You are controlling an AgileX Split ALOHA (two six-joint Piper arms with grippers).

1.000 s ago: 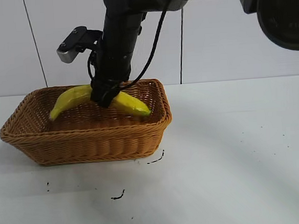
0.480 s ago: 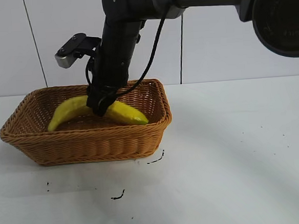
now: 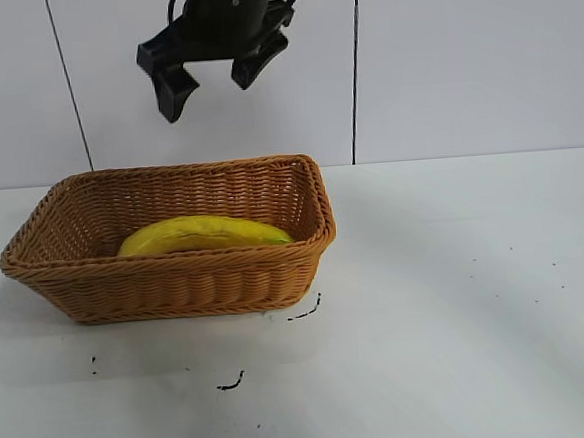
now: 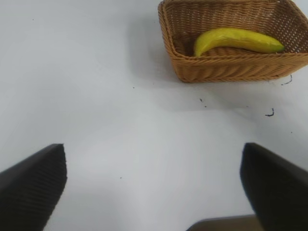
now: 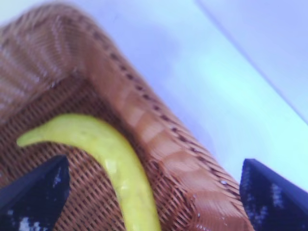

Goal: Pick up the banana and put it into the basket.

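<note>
Now that resting on the floor of basket, wants no more carrying: banana, straight below the fingers of right gripper and well apart from them, with open air between. Fingers spread wide, pinching nothing. Long axis laid along the long sides of basket, one end near the short wall, the other reaching past the middle; wholly below the braided rim, touching no finger.

From the right wrist, same reading: banana down between the two dark fingertips and far beneath them, with the basket's corner rim just beside its curve.

Left gripper parked far off over bare table, fingers likewise spread and empty. From there, basket and banana lie well ahead of the fingers and off to one side, much farther than from the right ones. Nearer by a long way, then: the right.

Judged from how things lie, placing looks done. Only clearing away left for the right arm, and for that the telling relation is plain: nothing between the fingers, nothing touching them, basket wall well below. No risk of dragging banana out on the way, so long as no dip back toward the rim
</note>
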